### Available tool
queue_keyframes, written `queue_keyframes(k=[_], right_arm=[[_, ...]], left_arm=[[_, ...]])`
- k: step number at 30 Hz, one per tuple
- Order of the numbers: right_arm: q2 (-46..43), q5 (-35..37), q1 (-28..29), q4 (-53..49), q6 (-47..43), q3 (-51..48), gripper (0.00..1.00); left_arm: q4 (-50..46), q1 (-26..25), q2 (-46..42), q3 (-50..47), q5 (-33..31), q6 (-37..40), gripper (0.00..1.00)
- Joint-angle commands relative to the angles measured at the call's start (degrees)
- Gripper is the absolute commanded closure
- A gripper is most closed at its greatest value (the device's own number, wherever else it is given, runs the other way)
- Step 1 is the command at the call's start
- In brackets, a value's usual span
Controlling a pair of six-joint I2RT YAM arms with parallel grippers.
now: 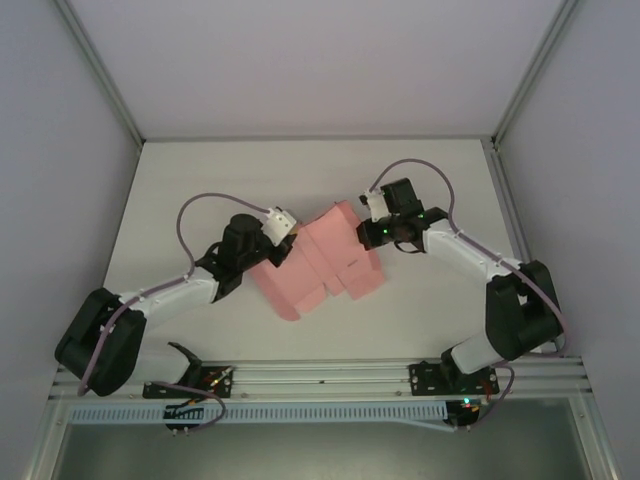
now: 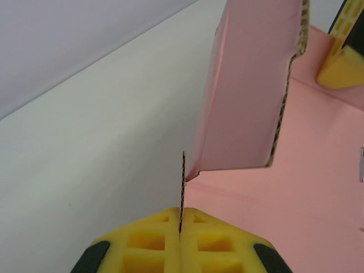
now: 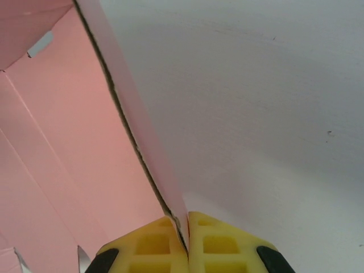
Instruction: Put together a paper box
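Top external: found paper box (image 1: 322, 262) partly folded on tabletop (image 1: 200, 180), between the two sets of jaws. Noted left jaws clamped on one upright wall edge, right jaws clamped on the opposite wall. Judged gripped so to hold both sides standing for folding.

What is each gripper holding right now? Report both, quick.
Left gripper: closed, pinching an edge of the pink paper box.
Right gripper: closed, pinching the edge of a raised panel of the same box.
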Motion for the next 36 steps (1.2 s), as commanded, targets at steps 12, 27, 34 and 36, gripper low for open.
queue_keyframes(k=[12, 27, 34, 36], right_arm=[[5.8, -10.6, -3.0, -0.1, 9.6, 5.8, 1.00], [-1.0, -4.1, 2.9, -3.3, -3.5, 4.5, 1.00], [-3.9, 20.2, 14.8, -3.2, -18.0, 3.4, 1.00], [-4.5, 24.2, 16.3, -1.9, -19.9, 2.7, 1.00]], left_arm=[[9.2, 3.4, -14.8, -10.5, 35.5, -10.1, 1.00], [0.4, -10.6, -2.2, -2.0, -14.1, 2.7, 0.98], [1.5, -12.3, 4.9, 1.4, -16.8, 3.3, 0.97], [2.7, -12.6, 6.9, 1.8, -16.6, 3.0, 0.97]])
